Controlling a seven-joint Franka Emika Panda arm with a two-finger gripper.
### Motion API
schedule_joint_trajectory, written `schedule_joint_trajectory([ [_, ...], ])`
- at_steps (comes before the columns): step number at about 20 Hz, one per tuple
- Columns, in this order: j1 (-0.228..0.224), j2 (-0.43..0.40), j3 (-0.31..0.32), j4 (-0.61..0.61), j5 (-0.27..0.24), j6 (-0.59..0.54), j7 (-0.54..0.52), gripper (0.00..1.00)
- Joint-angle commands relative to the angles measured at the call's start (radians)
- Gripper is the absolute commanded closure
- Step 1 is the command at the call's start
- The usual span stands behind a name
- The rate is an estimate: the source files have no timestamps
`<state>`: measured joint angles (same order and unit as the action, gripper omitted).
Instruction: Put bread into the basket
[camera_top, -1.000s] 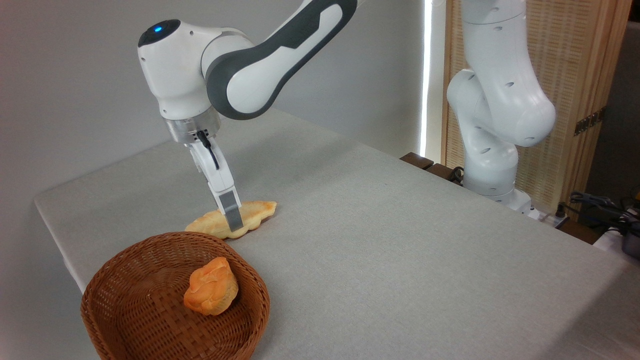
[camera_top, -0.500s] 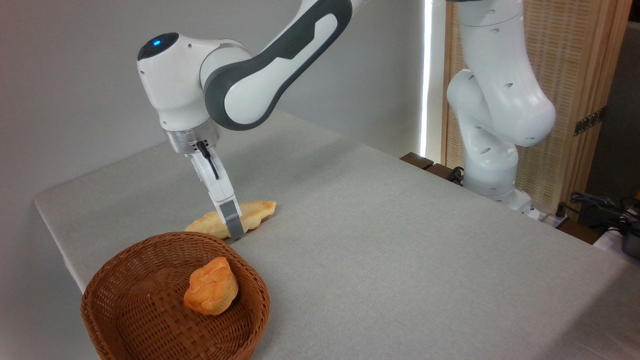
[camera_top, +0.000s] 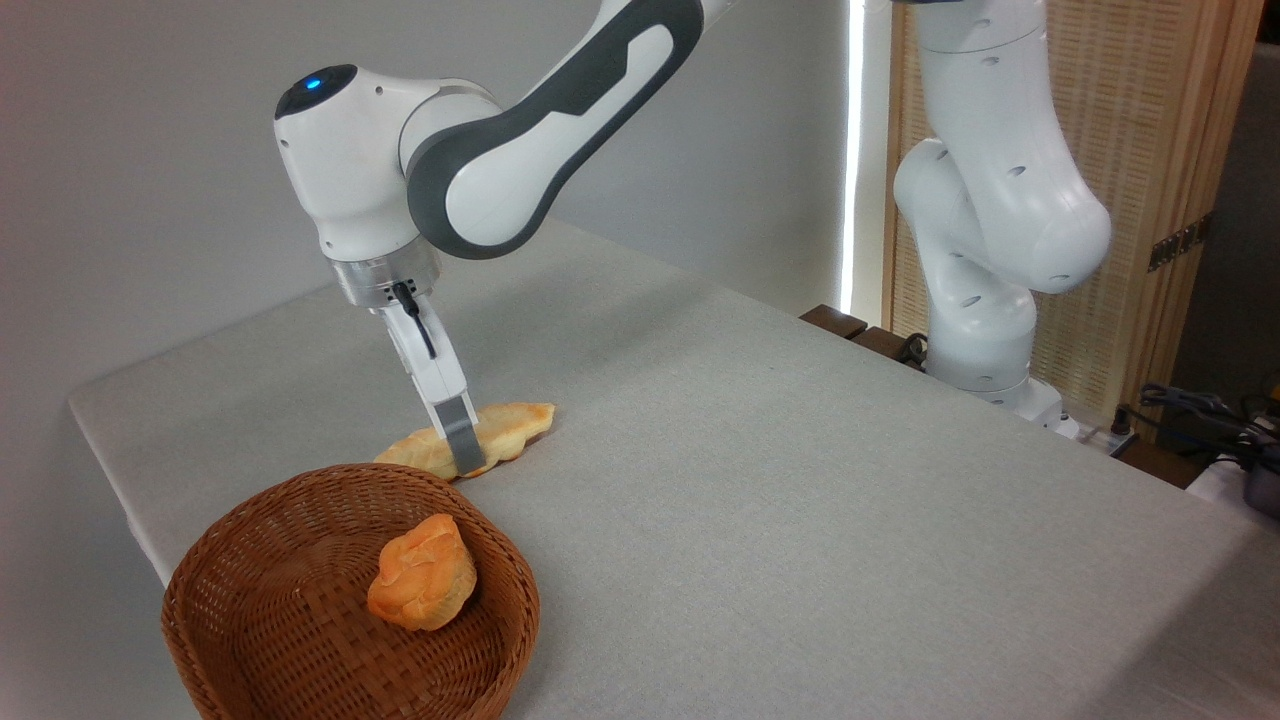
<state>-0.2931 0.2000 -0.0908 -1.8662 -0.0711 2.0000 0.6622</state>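
We see the gripper (camera_top: 462, 452) down at the bread (camera_top: 470, 450), which lies on the table (camera_top: 800, 480) just behind the basket (camera_top: 300, 640) rim. Only the near finger (camera_top: 460, 440) shows, crossing the loaf's mid-length on the camera side; the far finger is hidden behind the loaf. So the jaws straddle the loaf across its width, but we cannot tell whether they have closed onto it or still stand clear. The loaf looks to be resting on the table, or barely off it; too close to call.

Key relation: the loaf's long axis runs from lower left to upper right in the picture, and the finger line crosses it roughly square, near the middle. Good for a balanced pinch, we judge. The basket sits in front of and below the loaf in the picture, toward the camera and slightly left, so the carry is short: up, over the rim, toward the camera.

An orange bun (camera_top: 422, 572) already sits in the basket, right of centre. The loaf is about half as long as the basket is wide, so we'd expect it to need lowering beside the bun or on it.
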Motion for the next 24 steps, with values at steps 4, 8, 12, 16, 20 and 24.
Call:
schedule_joint_trajectory([
  [4, 0.005, -0.037, 0.002, 0.008, 0.004, -0.102, 0.011, 0.52],
  [8, 0.005, -0.066, 0.006, 0.010, 0.001, -0.121, 0.008, 0.52],
  [12, 0.012, -0.102, 0.025, 0.042, -0.045, -0.121, 0.016, 0.52],
  [16, 0.014, -0.102, 0.058, 0.097, -0.094, -0.121, 0.017, 0.50],
  [20, 0.014, -0.099, 0.109, 0.133, -0.092, -0.081, 0.022, 0.41],
  [24, 0.014, -0.090, 0.175, 0.131, -0.098, 0.060, 0.031, 0.26],
])
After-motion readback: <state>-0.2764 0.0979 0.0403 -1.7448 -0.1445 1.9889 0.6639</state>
